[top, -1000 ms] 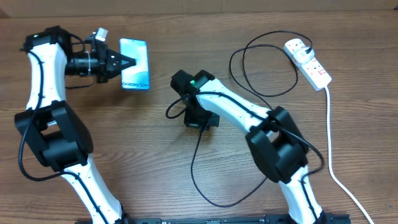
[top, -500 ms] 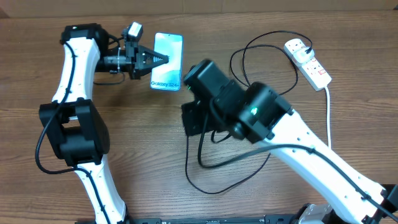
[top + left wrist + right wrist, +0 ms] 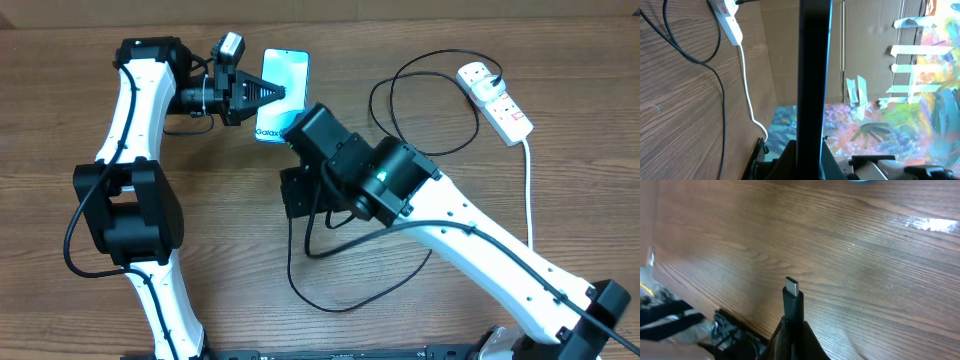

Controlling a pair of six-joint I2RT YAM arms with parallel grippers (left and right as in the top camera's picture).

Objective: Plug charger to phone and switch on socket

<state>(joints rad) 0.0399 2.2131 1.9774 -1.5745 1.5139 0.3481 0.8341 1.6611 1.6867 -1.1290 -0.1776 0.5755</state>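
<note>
A phone, a charger and a socket.
The phone [image 3: 283, 72] glows light blue. The thin black charger [image 3: 372, 100] loops from the white socket [image 3: 497, 100]. Its small tip [image 3: 792, 294] points up.

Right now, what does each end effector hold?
Left end effector: closed on the phone.
Right end effector: closed on the charger connector.

You can read one thing only — "Galax", its end hidden — on the phone [image 3: 284, 76], low on the lit screen
</note>
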